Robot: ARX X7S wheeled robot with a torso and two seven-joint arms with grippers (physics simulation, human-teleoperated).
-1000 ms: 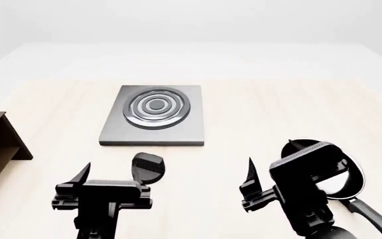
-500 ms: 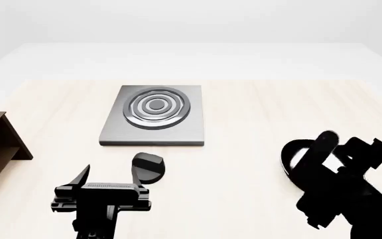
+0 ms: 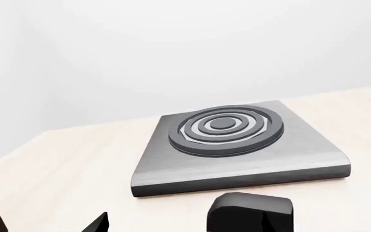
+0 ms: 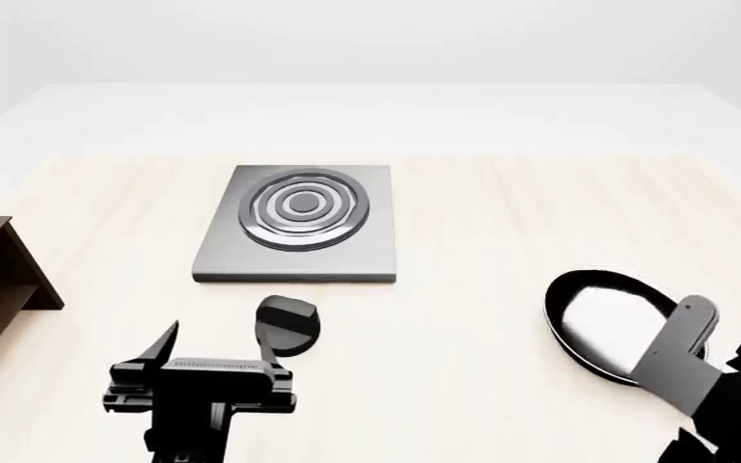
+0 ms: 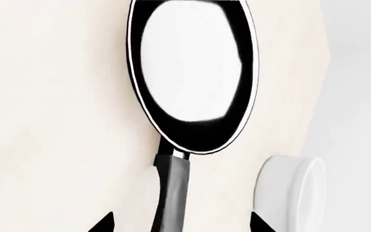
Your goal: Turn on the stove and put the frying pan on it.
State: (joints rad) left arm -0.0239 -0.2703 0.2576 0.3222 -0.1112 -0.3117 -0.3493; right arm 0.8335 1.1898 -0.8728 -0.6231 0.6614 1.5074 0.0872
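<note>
The frying pan (image 5: 192, 72) looks rigid and likely a bit front-heavy, with a slick glossy inside, so I'd take it by the long black handle (image 5: 170, 193), close to the bowl to limit sag. It's a small round black pan with a thin pale rim, lying flat on the counter (image 4: 474, 241) at my right, well apart from the stove (image 4: 298, 224). My right tool (image 5: 179, 223) sits over the handle with its tips spread either side, not gripping. A white bowl (image 5: 289, 193) stands just beside the handle. My left tool (image 4: 216, 347) is apart too, near the black knob (image 4: 287, 323) in front of the stove.
</note>
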